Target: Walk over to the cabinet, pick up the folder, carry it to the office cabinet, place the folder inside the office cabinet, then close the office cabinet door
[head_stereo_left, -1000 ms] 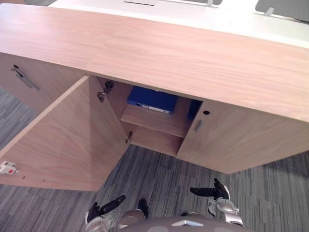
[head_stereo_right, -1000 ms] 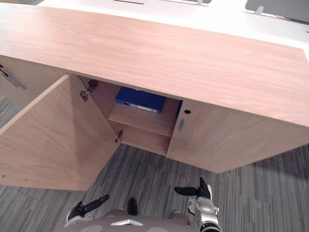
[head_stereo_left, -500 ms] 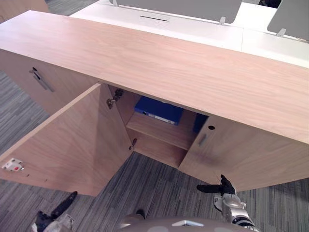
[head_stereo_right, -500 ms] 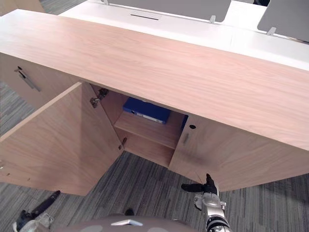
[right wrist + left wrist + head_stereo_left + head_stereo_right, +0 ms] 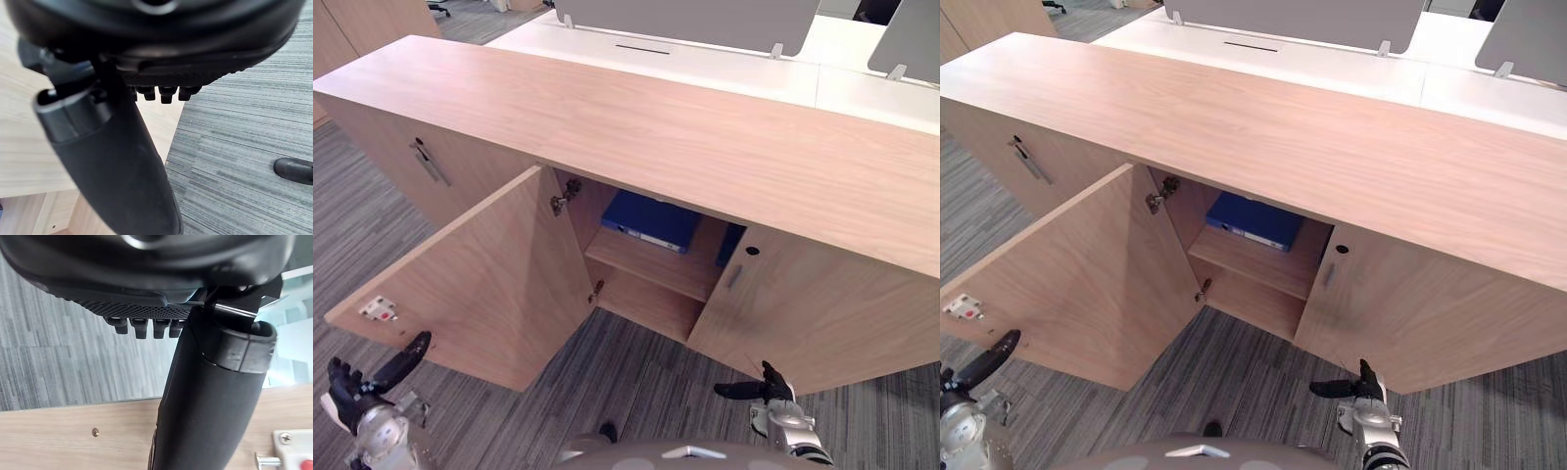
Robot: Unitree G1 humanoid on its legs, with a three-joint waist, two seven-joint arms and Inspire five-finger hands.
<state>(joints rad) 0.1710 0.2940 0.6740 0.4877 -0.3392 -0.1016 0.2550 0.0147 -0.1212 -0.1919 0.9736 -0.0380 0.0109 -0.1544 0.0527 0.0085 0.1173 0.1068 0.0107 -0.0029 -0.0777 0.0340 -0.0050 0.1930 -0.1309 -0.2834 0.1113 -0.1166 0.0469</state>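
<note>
A blue folder [image 5: 651, 220] lies flat on the shelf inside the open wooden cabinet [image 5: 656, 137]. The cabinet's left door [image 5: 489, 284] stands swung wide towards me. My left hand [image 5: 357, 387] hangs low at the far left, just off the door's outer edge, open with its thumb [image 5: 215, 396] pointing at the door's inner face. Over the carpet in front of the closed right door [image 5: 803, 313], my right hand [image 5: 769, 392] is open and holds nothing. Both hands are well away from the folder.
A white catch plate [image 5: 377, 307] sits near the open door's outer edge. Another closed door with a metal handle [image 5: 429, 162] is further left. White desks with grey screens [image 5: 705, 59] stand behind the cabinet. Grey striped carpet [image 5: 636, 382] covers the floor.
The view has shifted, showing more floor and more of the cabinet's left end. My left hand has swung out from low centre to the open door's outer edge. The folder has not moved.
</note>
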